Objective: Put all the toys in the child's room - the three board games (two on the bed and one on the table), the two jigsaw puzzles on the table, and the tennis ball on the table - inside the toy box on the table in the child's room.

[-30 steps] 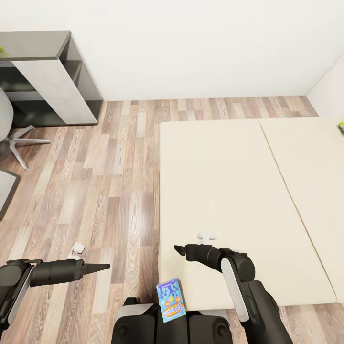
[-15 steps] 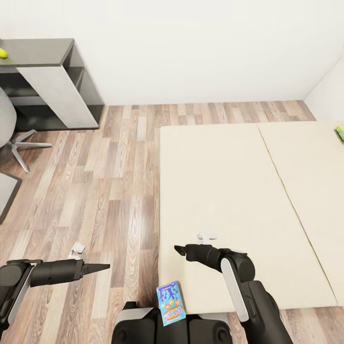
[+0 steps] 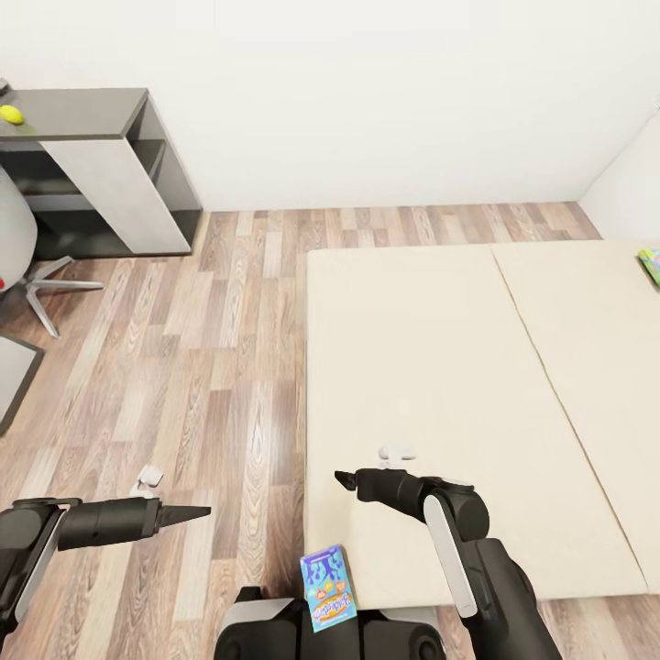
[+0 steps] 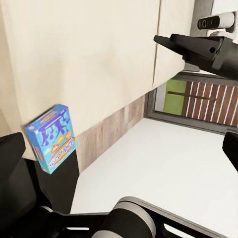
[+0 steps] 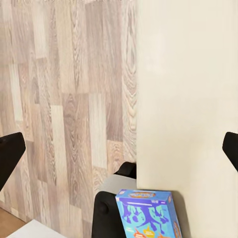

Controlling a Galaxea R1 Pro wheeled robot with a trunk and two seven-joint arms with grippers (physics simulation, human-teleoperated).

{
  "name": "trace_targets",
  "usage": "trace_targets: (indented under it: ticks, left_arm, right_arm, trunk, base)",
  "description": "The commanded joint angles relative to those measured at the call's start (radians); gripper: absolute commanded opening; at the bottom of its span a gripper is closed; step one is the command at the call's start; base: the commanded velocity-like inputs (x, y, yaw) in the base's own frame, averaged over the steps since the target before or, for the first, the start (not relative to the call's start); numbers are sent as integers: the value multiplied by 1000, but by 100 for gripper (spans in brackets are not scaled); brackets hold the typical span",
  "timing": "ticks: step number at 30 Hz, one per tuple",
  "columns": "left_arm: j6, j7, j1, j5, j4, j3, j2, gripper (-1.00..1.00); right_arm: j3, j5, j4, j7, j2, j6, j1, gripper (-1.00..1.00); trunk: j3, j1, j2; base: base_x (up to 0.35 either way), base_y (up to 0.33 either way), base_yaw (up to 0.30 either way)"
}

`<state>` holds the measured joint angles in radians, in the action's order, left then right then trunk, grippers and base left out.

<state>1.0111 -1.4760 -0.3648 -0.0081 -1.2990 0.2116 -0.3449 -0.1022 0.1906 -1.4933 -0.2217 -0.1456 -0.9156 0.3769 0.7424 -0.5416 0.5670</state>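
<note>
**Head swings, arms idle, blue game lies on the bed**

The whole head view has slid since a second ago: the table [image 3: 82, 99] and the tennis ball [image 3: 11, 114] on it sit lower and further into the picture, and the far wall takes up more of the top. That is the camera turning, not the things. Both arms keep the same pose.

The right gripper [image 3: 344, 478] hangs over the near part of the bed [image 3: 440, 348]. Its fingertips [image 5: 10, 151] stand wide apart at the two edges of the right wrist view, with nothing between them. The left gripper [image 3: 188, 514] is held out over the wood floor [image 3: 183, 348], level with the right one and well apart from it. Its fingers appear spread in the left wrist view and hold nothing.

The blue board game [image 3: 326, 587] lies on the near corner of the bed, behind and just below the right gripper and between the two arms. A green game box [image 3: 652, 266] lies on the bed far ahead and to the outer side of the right gripper. The ball and table lie far ahead of the left gripper, beside a grey chair [image 3: 16, 240].
</note>
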Motion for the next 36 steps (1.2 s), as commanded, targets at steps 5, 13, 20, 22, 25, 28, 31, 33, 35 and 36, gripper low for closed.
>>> trace_targets:
  ticks: [5, 13, 20, 22, 25, 28, 31, 33, 35, 36]
  left_arm:
    - [11, -4, 0, -1, 0, 0, 0, 100]
    - [11, -4, 0, -1, 0, 0, 0, 100]
    - [11, -4, 0, -1, 0, 0, 0, 100]
    - [11, -4, 0, -1, 0, 0, 0, 100]
    - [11, -4, 0, -1, 0, 0, 0, 100]
    - [11, -4, 0, -1, 0, 0, 0, 100]
    - [11, -4, 0, -1, 0, 0, 0, 100]
    - [11, -4, 0, -1, 0, 0, 0, 100]
    - [11, -4, 0, -1, 0, 0, 0, 100]
    - [11, -4, 0, -1, 0, 0, 0, 100]
  right_arm:
    - [1, -2, -1, -3, 0, -5, 0, 100]
    - [0, -3, -1, -3, 0, -5, 0, 100]
    - [-1, -3, -1, -3, -1, -5, 0, 100]
    - [-1, -3, -1, -3, -2, -5, 0, 100]
    - [-1, -3, -1, -3, -2, -5, 0, 100]
    - [-1, -3, -1, -3, -2, -5, 0, 100]
    - [-1, -3, -1, -2, -2, -5, 0, 100]
    - [-1, -3, -1, -2, -1, -5, 0, 100]
    - [-1, -3, -1, -3, -1, -5, 0, 100]
    - [-1, -3, -1, -2, -1, -5, 0, 100]
  trunk:
    - [-7, 0, 1]
    - [-21, 0, 1]
    - [-32, 0, 1]
    - [-35, 0, 1]
    - [-40, 0, 1]
    - [-45, 0, 1]
    - [-50, 0, 1]
    - [-53, 0, 1]
    - [-57, 0, 1]
    - [-58, 0, 1]
  base:
    - [0, 0, 0]
    - [0, 0, 0]
    - [0, 0, 0]
    - [0, 0, 0]
    - [0, 0, 0]
    - [0, 0, 0]
    - [0, 0, 0]
    - [0, 0, 0]
    - [0, 0, 0]
    - [0, 0, 0]
